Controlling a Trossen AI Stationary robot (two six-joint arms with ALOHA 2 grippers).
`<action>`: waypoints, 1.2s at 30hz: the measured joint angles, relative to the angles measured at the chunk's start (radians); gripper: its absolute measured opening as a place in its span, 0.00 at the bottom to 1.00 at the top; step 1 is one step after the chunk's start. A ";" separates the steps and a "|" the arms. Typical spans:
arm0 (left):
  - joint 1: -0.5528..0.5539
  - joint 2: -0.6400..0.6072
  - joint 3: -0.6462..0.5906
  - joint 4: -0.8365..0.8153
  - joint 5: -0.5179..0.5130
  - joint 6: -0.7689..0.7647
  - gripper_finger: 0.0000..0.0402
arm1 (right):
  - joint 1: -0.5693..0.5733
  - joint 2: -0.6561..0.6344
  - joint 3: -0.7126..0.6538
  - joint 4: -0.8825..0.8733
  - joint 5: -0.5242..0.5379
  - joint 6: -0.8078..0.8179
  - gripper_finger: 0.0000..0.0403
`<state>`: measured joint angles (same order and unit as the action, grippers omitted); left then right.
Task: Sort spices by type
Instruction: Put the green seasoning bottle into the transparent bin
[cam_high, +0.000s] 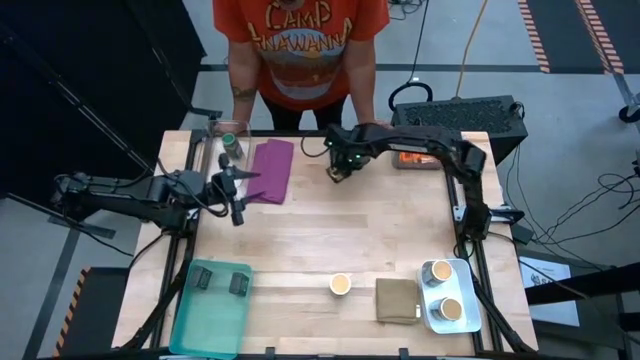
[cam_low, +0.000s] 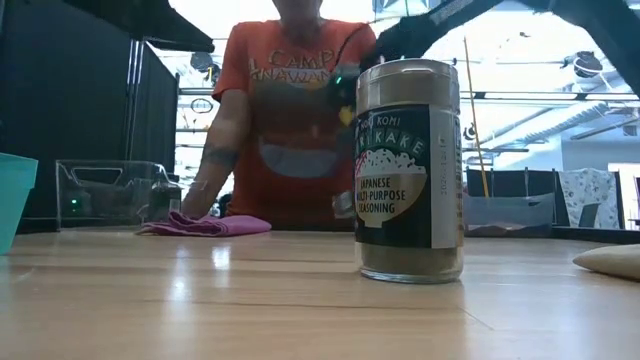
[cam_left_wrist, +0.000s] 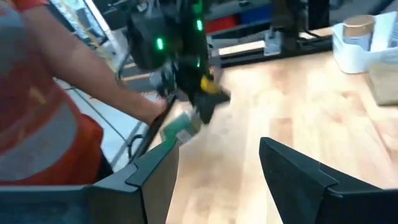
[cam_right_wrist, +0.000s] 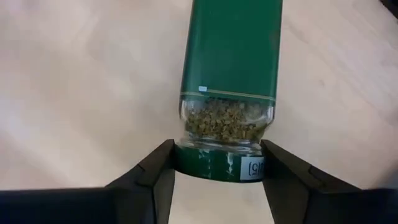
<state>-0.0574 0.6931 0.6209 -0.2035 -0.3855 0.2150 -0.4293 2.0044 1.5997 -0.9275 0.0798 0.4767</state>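
Pale wooden table top (cam_high: 330, 235) on a grey concrete floor (cam_high: 575, 130). Behind the far edge, a person in an orange printed T-shirt (cam_high: 300, 45). Black folding partition (cam_low: 75, 130) at far left. Black perforated metal box (cam_high: 470, 112) off the far right corner. Orange cable (cam_high: 470, 50) trailing across the floor, striped hazard tape (cam_high: 535, 35) beyond. Bright daylight through tall far windows (cam_low: 520, 70).

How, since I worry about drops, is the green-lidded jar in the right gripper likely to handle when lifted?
The green-lidded jar looks rigid with a clear, glass-like band, so probably breakable if dropped. The right gripper grips only its round green end, so it may pivot or slip. Laid down, it would likely roll.
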 joint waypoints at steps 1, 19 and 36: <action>0.000 0.007 0.000 0.001 0.012 0.000 0.57 | 0.006 -0.020 0.000 -0.036 -0.012 -0.028 0.43; 0.033 0.355 0.000 0.321 0.355 0.122 0.57 | 0.263 -0.235 0.022 -0.376 -0.034 -0.069 0.43; 0.149 0.734 0.127 0.584 0.531 0.220 0.57 | 0.420 -0.234 0.024 -0.394 -0.031 -0.065 0.43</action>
<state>0.0920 1.4273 0.7478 0.3801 0.1459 0.4351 -0.0096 1.7699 1.6238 -1.3214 0.0487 0.4120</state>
